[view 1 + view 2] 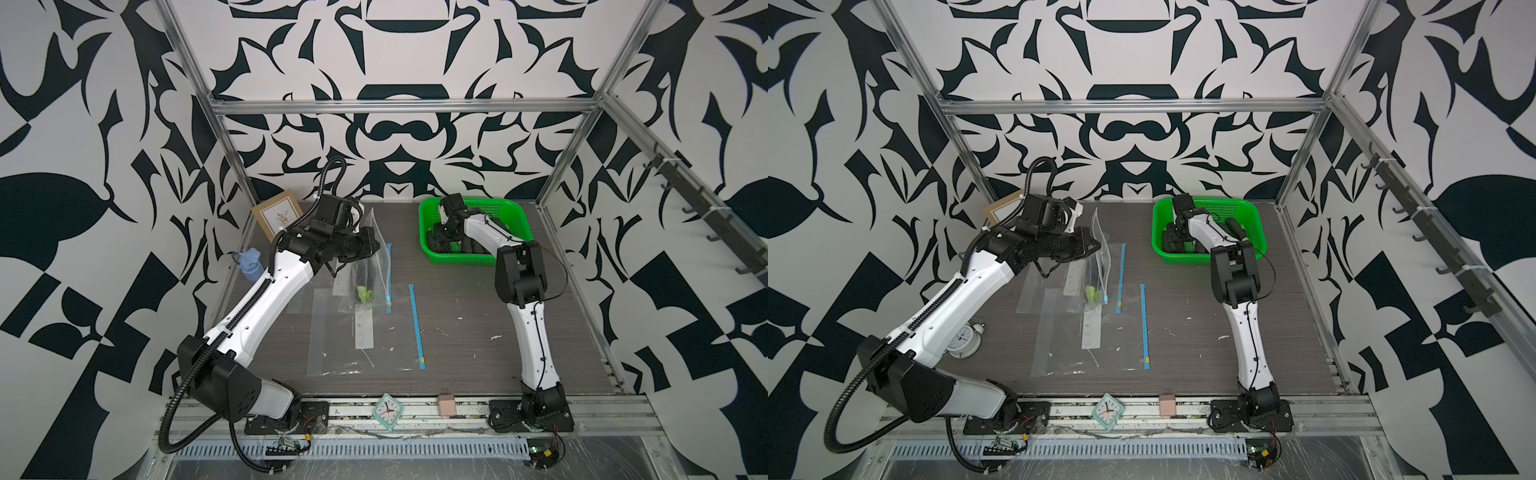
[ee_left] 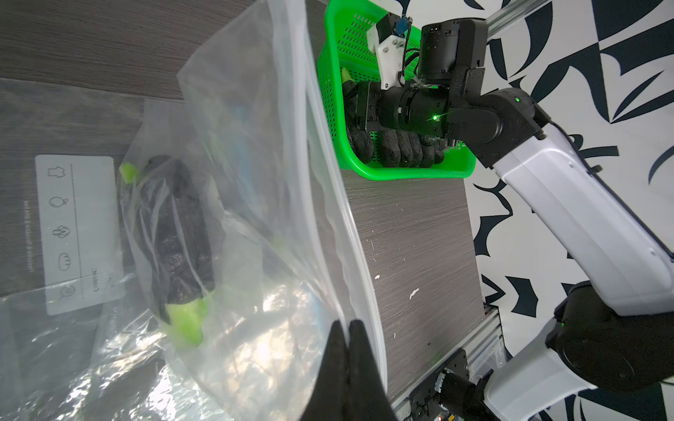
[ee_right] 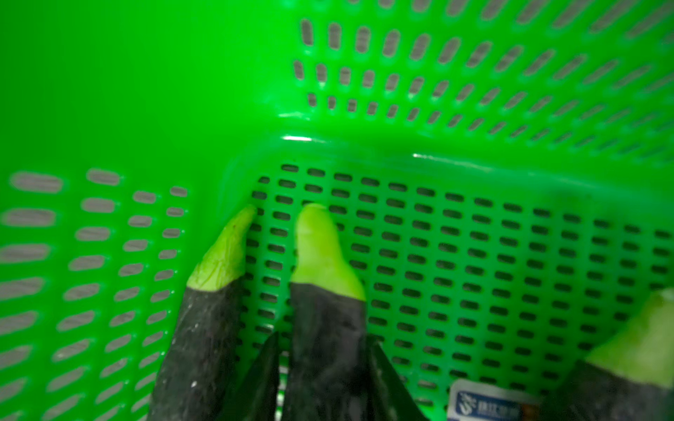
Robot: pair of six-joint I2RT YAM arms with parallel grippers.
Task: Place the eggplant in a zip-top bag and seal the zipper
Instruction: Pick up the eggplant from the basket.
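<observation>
Bag [image 2: 255,182] is gaping, left gripper [image 2: 346,322] pinching its rim up. Right gripper [image 3: 324,339] is straddling an eggplant [image 3: 324,313] in the one-o'clock basket [image 1: 457,261]; grip unclear.

Nothing legible; print on white label [image 2: 78,233] and blue sticker [image 3: 487,402] is blurred

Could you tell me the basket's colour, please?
Bright green; the perforated plastic basket shows best in the right wrist view.

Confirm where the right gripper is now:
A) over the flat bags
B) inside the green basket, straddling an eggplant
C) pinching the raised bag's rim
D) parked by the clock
B: in the right wrist view the right gripper has a finger on each side of an eggplant in the green basket.
</observation>
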